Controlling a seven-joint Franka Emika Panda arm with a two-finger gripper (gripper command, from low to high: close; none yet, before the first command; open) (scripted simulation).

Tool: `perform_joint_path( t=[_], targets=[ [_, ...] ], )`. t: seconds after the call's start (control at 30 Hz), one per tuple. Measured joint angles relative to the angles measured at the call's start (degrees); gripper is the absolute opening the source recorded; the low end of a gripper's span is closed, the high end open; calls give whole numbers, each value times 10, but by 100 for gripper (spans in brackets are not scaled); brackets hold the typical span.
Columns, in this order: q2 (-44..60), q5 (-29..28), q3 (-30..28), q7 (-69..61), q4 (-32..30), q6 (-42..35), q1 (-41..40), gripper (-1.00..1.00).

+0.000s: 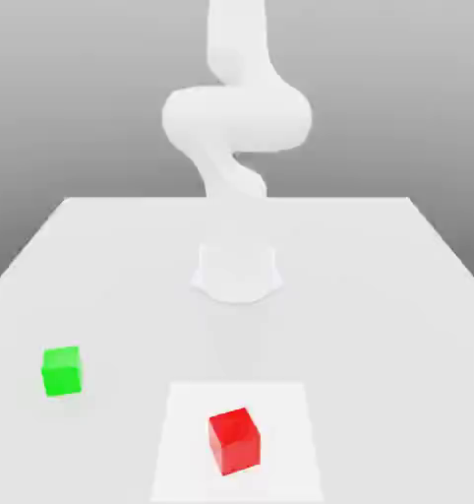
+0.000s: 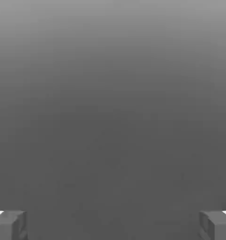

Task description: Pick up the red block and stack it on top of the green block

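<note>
End effector [image 2: 113,225] wide open, empty | red block [image 1: 233,440] on pale square [image 1: 280,404] | green block [image 1: 61,371] apart

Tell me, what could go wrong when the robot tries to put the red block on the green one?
The red block sits turned at an angle, so the wide-open jaws might pinch its corners and let it slip. The green block is small and stands well apart, toward the exterior view's left, so the red one could land off-center and tumble off.

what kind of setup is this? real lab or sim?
Looks like a simulated tabletop, not a real lab: a plain white table against a blank grey backdrop, with a flat-shaded red block and green block.
</note>
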Motion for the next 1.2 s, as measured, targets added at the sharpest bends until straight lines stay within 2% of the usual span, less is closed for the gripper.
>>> perform_joint_path(
  t=[0.33,0.7,0.9,0.93,1.2],
  targets=[
    [212,22,-39,-106,-73,100,39,0],
    [439,23,-48,-204,-152,208,48,0],
    [563,37,-30,-230,-151,300,33,0],
    [581,41,-25,-233,-148,316,29,-100],
    [571,37,-26,-230,-150,307,30,-100]
  ],
)
